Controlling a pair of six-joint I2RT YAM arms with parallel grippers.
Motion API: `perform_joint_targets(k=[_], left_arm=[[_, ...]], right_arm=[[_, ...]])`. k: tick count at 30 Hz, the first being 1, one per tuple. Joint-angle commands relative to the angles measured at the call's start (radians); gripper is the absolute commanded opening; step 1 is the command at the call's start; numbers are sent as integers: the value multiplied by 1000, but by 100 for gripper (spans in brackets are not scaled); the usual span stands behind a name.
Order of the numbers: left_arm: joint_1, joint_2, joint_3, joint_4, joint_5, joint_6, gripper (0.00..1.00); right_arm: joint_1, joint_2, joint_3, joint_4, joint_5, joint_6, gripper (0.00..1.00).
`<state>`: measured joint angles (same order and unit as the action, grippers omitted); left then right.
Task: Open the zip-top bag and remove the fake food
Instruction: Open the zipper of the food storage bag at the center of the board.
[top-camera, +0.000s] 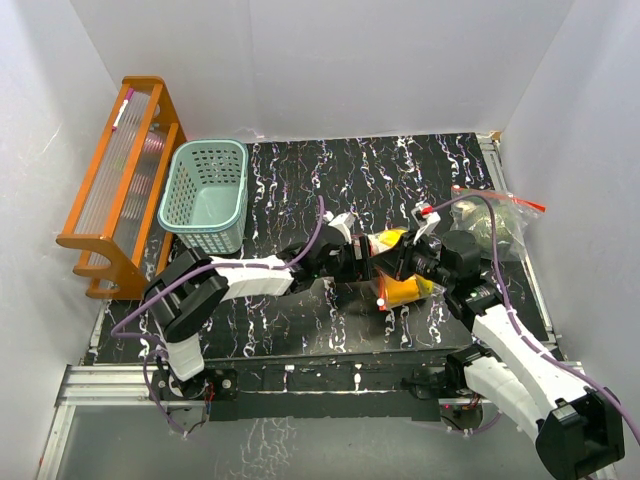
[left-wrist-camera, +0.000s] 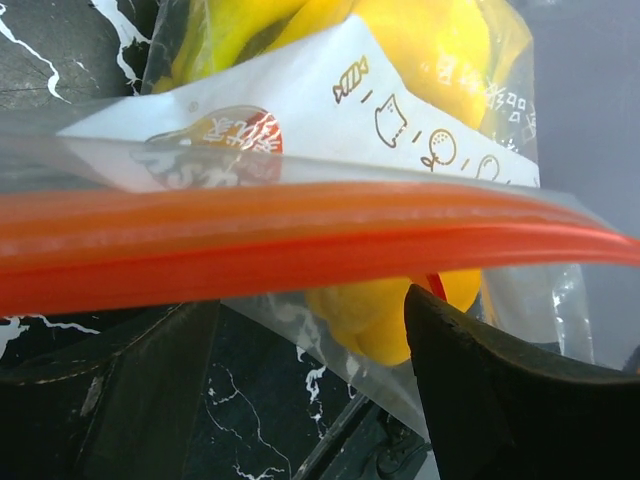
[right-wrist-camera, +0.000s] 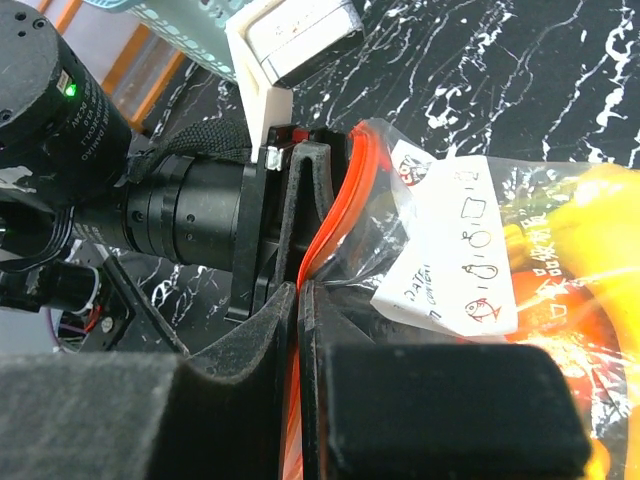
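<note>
Arms (top-camera: 250, 275) white-shelled, black joints, purple cables (top-camera: 318, 225) (green LED (right-wrist-camera: 70, 90) lit).

Mid-table: zip-top bag (top-camera: 398, 283), fake food (top-camera: 404, 293) inside. left gripper (top-camera: 362, 262) at 9 o'clock, right gripper (top-camera: 408, 262) at 3. basket (top-camera: 205, 195) at 10, rack (top-camera: 118, 180) beyond; second bag (top-camera: 497, 225) at 2.

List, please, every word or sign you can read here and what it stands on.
"DATE": on the white label of the zip-top bag; the line under it is too small.
Red round logo on that label: blurred, unreadable.
Pale print on the bag film: unreadable.
</note>
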<state>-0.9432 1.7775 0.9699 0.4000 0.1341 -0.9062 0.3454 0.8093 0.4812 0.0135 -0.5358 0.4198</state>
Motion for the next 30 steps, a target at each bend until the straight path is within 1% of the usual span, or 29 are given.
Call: perform_joint_targets(k=[1, 3, 5, 7, 9, 13, 16, 17, 22, 27, 30], left_arm=[[-6, 38, 18, -32, -46, 1, 71], [-6, 52, 0, -23, -37, -6, 68], [-7, 56, -30, 52, 12, -20, 65], [-7, 37, -84, 174, 70, -44, 64], [-7, 7, -167, 300, 91, -85, 64], [-7, -48, -310, 511, 65, -153, 64], [-7, -55, -368, 668, 55, -223, 64], [-7, -51, -371, 707, 56, -234, 63], [-8, -9, -324, 783, 71, -267, 62], [-11, 34, -269, 799, 72, -290, 61], [-19, 38, -218, 697, 46, -251, 61]], right_arm=[[9, -33, 20, 41, -31, -9, 8], [10, -39, 23, 32, -21, -16, 8], [9, -39, 15, 29, -2, -22, 8], [10, -40, 11, 27, 10, -22, 8], [10, -52, 17, 21, 16, -18, 8], [10, -77, 34, 8, 36, -22, 8], [10, -74, 33, 11, 24, -22, 8], [10, -72, 31, 14, 18, -20, 8], [10, -69, 28, 16, 1, -12, 8], [10, -83, 29, 7, 2, -12, 8], [10, -88, 30, -1, -5, -8, 8]])
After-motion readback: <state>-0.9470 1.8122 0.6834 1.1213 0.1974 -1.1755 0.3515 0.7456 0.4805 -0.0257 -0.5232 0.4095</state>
